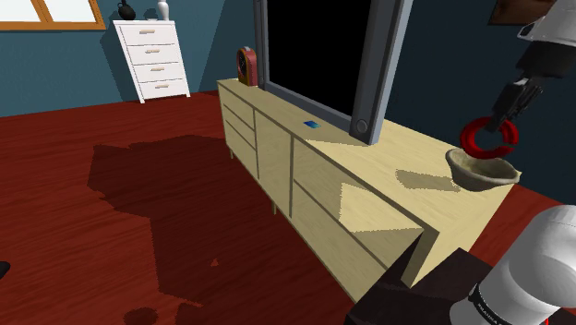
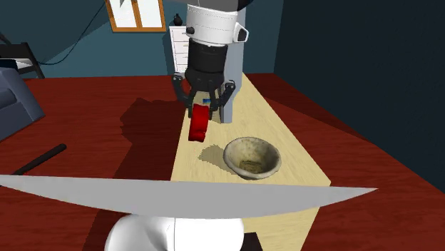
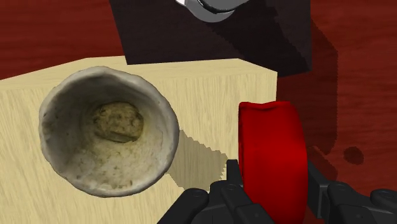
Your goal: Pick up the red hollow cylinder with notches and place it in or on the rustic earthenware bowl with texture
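Above the pale wooden sideboard (image 1: 369, 166) | black two-finger gripper (image 2: 204, 108) clamped on red hollow cylinder (image 2: 199, 125), hanging beside the rough greyish earthenware bowl (image 2: 249, 150), not over it | imo I'd slide it over the hollow, drop low, then release.

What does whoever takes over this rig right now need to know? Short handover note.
Gripper: shut on the red ring, held on edge and lifted clear of the light wooden sideboard.
Bowl: upright on the sideboard near its end, nothing in it.
Position: the wrist view shows the bowl off to one side of the ring, so the ring hangs beside the bowl, not over it.
Done: pick and lift.
Left: carry the ring sideways over the bowl's opening, lower it, open the fingers, retract.
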`<state>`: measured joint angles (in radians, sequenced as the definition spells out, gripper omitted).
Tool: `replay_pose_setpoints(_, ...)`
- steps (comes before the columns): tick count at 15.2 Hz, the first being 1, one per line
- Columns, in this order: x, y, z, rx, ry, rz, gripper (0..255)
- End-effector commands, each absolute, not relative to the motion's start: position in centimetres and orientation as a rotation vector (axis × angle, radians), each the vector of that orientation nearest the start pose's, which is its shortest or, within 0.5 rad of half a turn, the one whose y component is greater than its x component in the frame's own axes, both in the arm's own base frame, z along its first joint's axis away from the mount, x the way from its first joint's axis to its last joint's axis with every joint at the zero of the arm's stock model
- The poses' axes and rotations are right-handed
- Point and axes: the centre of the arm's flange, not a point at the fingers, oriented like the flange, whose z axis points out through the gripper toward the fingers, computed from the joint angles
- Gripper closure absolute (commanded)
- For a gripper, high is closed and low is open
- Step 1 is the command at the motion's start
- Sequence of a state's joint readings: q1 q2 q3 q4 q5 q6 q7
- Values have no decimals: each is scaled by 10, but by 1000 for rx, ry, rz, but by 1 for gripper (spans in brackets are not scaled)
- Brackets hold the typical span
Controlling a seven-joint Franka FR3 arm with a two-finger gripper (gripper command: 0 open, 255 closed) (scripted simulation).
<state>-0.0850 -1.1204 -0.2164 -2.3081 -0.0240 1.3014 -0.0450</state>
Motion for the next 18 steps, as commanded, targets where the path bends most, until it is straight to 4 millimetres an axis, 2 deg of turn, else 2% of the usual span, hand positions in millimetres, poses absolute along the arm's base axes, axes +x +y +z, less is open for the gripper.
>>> replay_pose_setpoints(1,165,-124,665,-2969,228,-182,255)
replay_pose_setpoints(10,165,-242,681,-2969,228,-182,255)
replay_pose_setpoints(11,165,-259,683,-2969,228,-182,255)
replay_pose_setpoints(18,165,-259,646,-2969,228,-182,255)
